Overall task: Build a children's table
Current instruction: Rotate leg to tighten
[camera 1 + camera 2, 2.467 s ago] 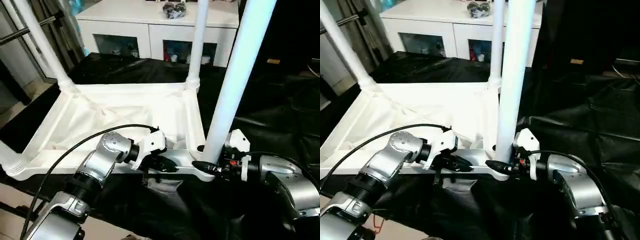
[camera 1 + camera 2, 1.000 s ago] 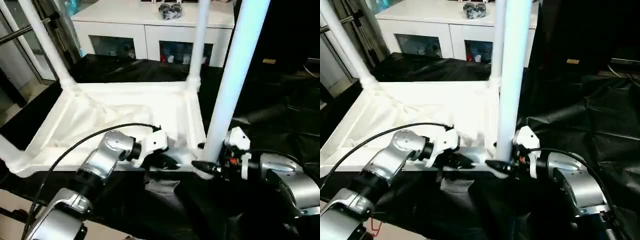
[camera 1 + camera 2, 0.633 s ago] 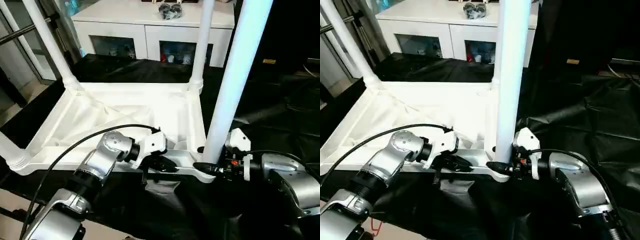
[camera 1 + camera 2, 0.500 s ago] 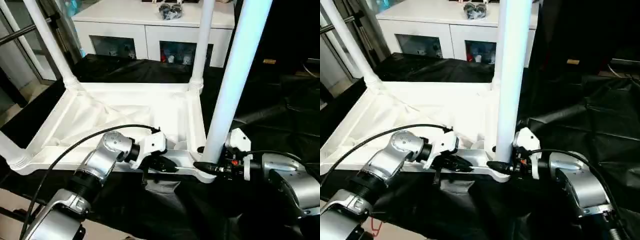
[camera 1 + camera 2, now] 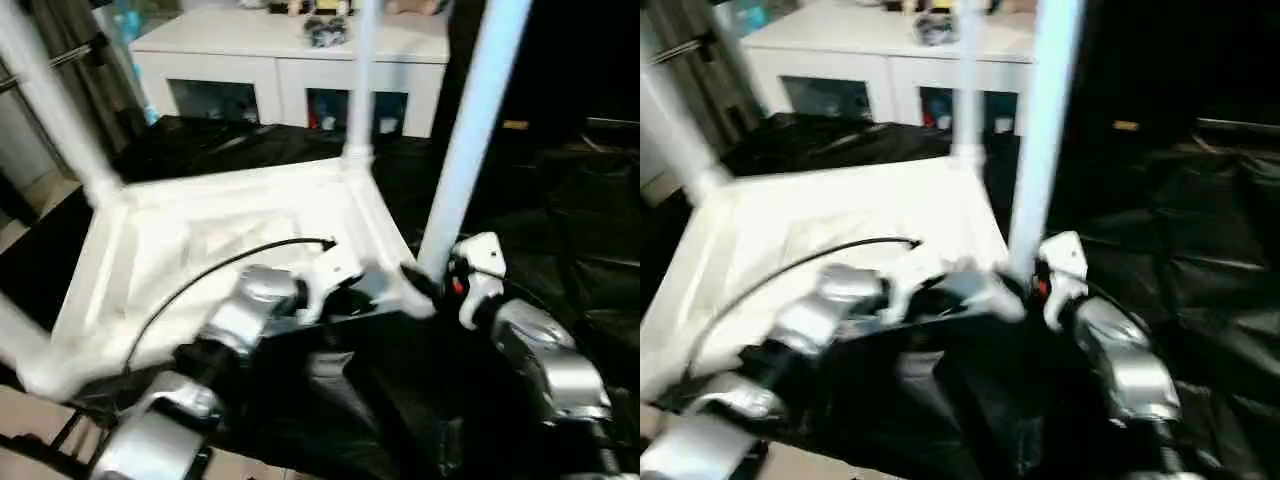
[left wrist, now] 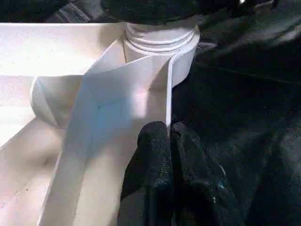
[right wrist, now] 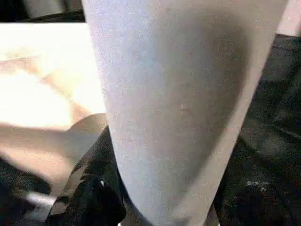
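Tabletop has swung; rim pinched between left jaws.

The white plastic tabletop is flipped upside down, ribbed underside facing up, sitting at an angle on the black-covered worktop. White tubular legs stand up from its round corner sockets: near-right leg is tilted a bit, far-right leg and far-left leg are up too, near-left leg is only partly in view

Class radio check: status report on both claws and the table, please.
Left claw pinched on tabletop rim. Right claw at near leg. Nothing blocking.
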